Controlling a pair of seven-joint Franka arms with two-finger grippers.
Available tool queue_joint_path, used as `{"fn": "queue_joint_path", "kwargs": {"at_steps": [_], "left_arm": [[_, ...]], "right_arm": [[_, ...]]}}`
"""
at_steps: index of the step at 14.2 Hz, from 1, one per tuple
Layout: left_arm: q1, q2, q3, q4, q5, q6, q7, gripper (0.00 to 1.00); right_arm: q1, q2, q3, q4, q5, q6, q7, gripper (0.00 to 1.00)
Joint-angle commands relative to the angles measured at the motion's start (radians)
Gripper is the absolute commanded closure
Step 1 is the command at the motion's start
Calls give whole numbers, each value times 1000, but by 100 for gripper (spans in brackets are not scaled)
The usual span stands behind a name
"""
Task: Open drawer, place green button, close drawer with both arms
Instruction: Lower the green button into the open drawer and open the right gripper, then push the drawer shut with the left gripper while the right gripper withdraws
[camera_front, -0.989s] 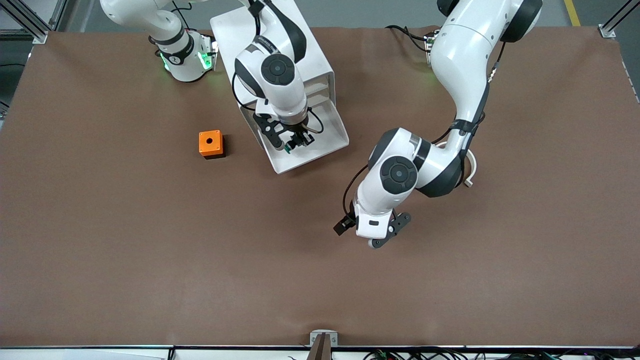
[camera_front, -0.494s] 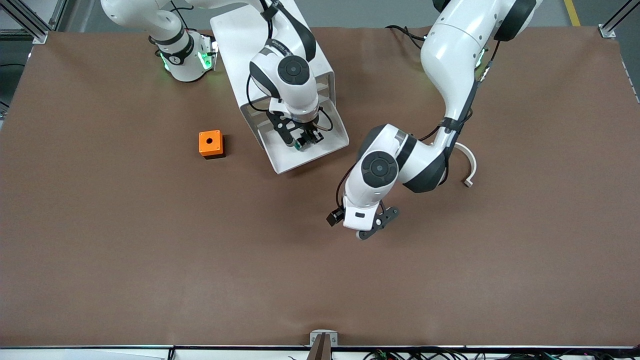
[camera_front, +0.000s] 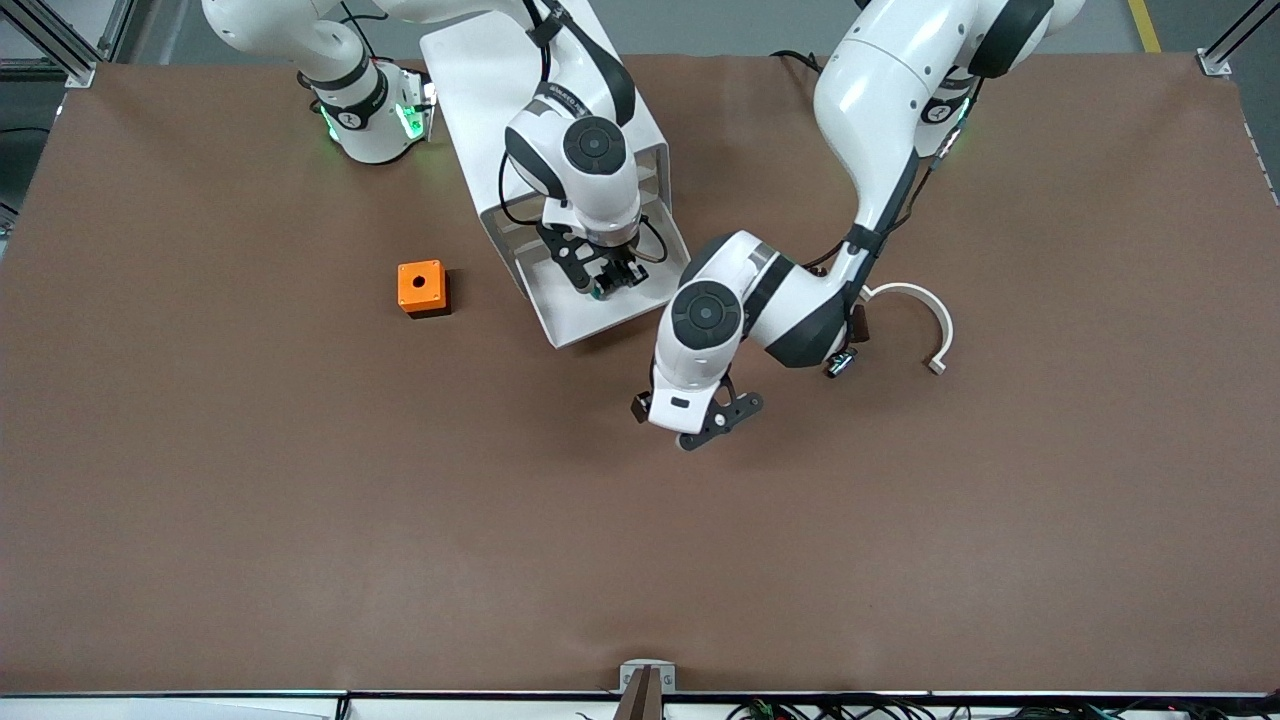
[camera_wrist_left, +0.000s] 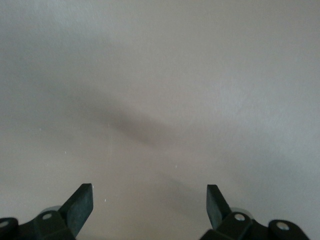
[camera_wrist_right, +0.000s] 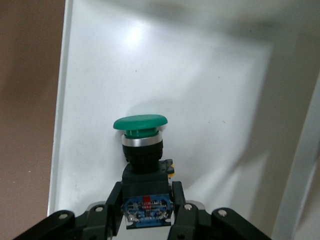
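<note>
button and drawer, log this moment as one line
right gripper: fingers around button, over open drawer | left gripper: open, over bare table | drawer not closed

A brown mat-covered table (camera_front: 300, 520) fills the view, with grey floor (camera_front: 740, 25) along its top edge.

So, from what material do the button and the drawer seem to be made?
The button: likely plastic. The green cap looks smooth and slightly glossy, over a shiny, metal-looking ring and a matte black and blue body. The drawer: smooth white sheet with a soft sheen and thin upright walls; painted metal or plastic, I cannot tell which.
</note>
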Motion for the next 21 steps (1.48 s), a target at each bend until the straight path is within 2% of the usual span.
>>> {"fn": "queue_joint_path", "kwargs": {"at_steps": [1,4,10,13,17,21], "left_arm": [[-8,-18,-1,-25,37,-27,-4,0],[-6,-18,-18,-28,81,-27,25,0],[-6,-18,-21,-29,83,-27,55,0],[-3,-15,-53,-35,74,-27,59,0],[-8,-9,-59,-61,68,-27,62,0],[-9,-8,-118,-78,68,-27,63,0]], "right_arm": [[16,-13,-11,-10,-42,-6,22,0],[-10,-23,-15,25,-113,-46,-44,0],[-197,-70,-11,217,-96,-349,-393,0],[-317,-148,-14,234,-76,-470,-623,0],[-514,-239,-15,234,-76,-621,-1003,0],[-723,-288,-17,244,-78,-705,-1397,0]]}}
